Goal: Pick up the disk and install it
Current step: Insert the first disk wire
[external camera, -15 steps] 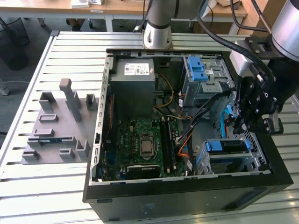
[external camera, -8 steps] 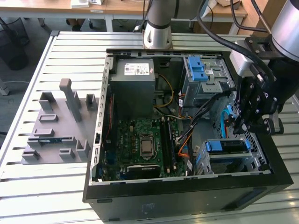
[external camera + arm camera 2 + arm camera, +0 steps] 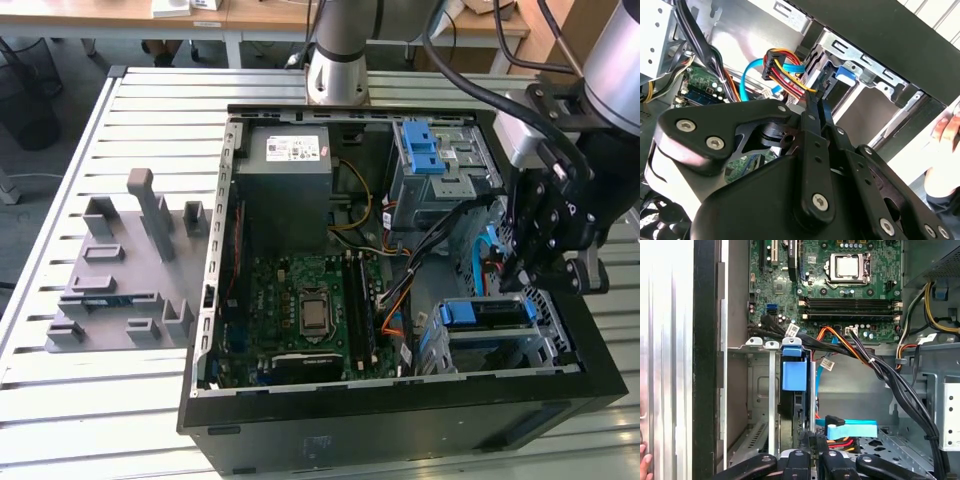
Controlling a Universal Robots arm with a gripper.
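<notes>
The disk [image 3: 487, 314] appears seated in its drive bay [image 3: 548, 322]; we see the gripper [image 3: 522, 268] just above, fingers pinched together, empty — seating needs checking.

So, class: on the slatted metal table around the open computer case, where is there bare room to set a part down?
Bare slats lie between the grey plastic fixture block and the table's far edge. Inside the black computer case, cables and the black tool crowd the drive bays.
</notes>
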